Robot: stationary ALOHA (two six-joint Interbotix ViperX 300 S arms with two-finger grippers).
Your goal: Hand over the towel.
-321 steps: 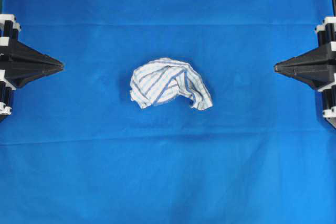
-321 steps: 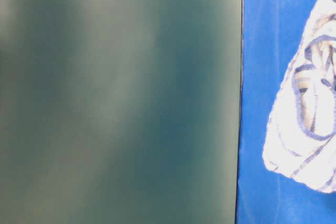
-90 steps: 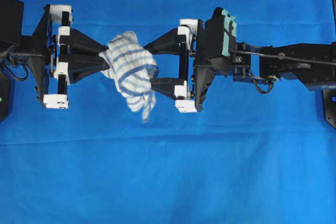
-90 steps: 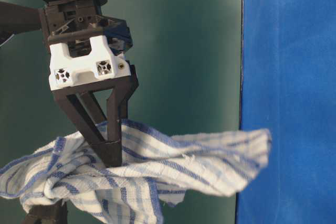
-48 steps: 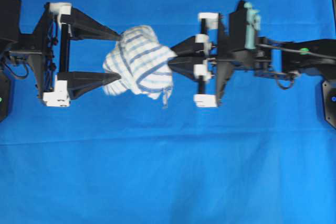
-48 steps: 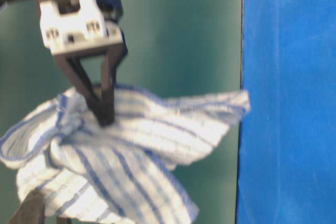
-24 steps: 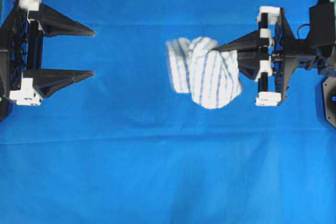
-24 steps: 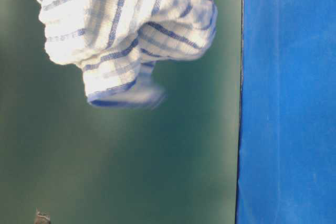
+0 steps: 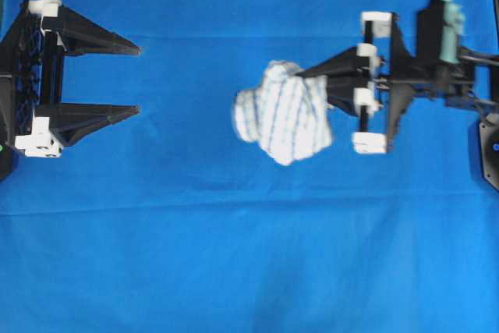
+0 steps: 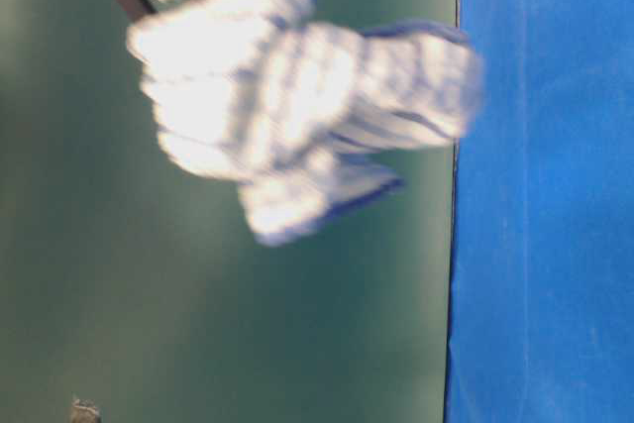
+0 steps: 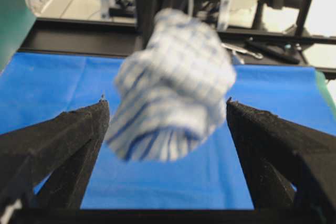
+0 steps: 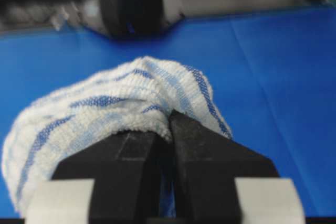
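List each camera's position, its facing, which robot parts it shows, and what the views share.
Overhead: looks straight down on the blue sheet; left hand open, right hand shut on the towel.
Table-level: low, sideways; blurred towel, a bit of hand.
Left wrist: along its own open fingers toward the towel.
Right wrist: over its shut fingers.
All share the towel.

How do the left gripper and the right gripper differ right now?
The left gripper stands wide open and holds nothing; the right gripper is shut on the towel. The left sits at the left edge of the overhead view, apart from the towel; the right reaches in from the right, with the towel hanging above the blue sheet. Both have black fingers.
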